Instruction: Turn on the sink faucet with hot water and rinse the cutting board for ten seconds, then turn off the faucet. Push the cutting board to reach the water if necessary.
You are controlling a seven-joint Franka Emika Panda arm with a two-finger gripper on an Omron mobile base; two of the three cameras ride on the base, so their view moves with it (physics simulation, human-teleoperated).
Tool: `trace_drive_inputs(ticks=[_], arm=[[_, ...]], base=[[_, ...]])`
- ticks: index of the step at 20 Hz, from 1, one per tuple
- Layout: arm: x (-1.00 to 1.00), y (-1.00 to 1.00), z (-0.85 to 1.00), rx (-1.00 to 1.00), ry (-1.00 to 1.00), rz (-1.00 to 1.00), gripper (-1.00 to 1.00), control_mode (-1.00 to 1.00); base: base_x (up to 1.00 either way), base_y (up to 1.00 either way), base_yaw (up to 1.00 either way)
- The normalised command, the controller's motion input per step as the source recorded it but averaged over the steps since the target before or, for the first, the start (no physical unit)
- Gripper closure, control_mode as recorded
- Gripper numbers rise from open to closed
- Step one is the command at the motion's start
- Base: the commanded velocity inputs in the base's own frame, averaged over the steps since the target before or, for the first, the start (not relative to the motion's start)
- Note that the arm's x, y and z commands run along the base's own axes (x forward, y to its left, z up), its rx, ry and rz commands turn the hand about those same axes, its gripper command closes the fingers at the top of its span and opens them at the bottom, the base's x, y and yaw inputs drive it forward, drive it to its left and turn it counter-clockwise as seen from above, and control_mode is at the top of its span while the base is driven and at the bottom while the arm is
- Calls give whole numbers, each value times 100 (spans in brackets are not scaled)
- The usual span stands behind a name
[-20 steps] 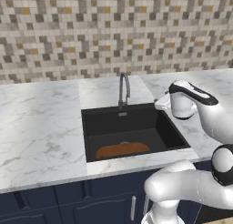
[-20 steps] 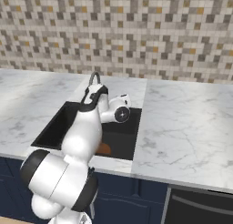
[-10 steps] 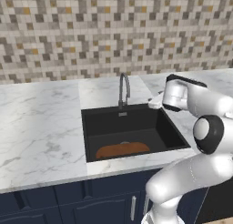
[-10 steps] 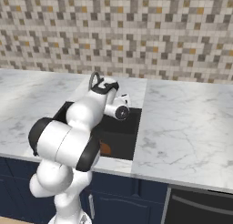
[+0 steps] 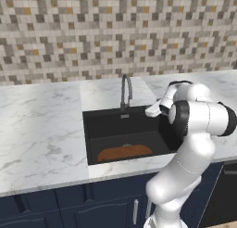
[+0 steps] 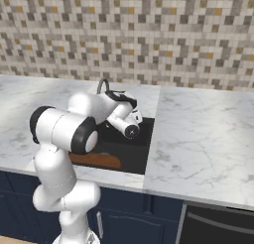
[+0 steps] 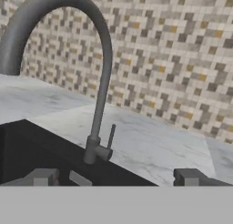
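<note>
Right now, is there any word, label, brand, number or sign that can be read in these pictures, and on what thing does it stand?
None: no readable text in any view.
The sink faucet, the sink and the cutting board carry no print.
The marble counter and the mosaic wall tiles show pattern only, no letters.
The dark cabinet fronts are plain.

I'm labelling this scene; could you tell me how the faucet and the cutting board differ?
The faucet is dark grey metal; the cutting board is orange-brown wood. The faucet stands upright, arched over the sink; the board lies flat on the basin floor. The faucet is slim; the board is broad. Both are dry: no water runs.
</note>
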Motion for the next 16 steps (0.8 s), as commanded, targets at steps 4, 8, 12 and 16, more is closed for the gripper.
trace_drive_inputs(ticks=[4, 8, 12, 16], arm=[[29, 11, -31, 3, 0, 0, -100, -100], [27, 12, -15, 0, 0, 0, -100, -100], [25, 4, 0, 0, 0, 0, -100, -100], [26, 0, 0, 0, 0, 0, -100, -100]], base=[[0, 0, 0], [0, 0, 0], [0, 0, 0], [0, 0, 0]])
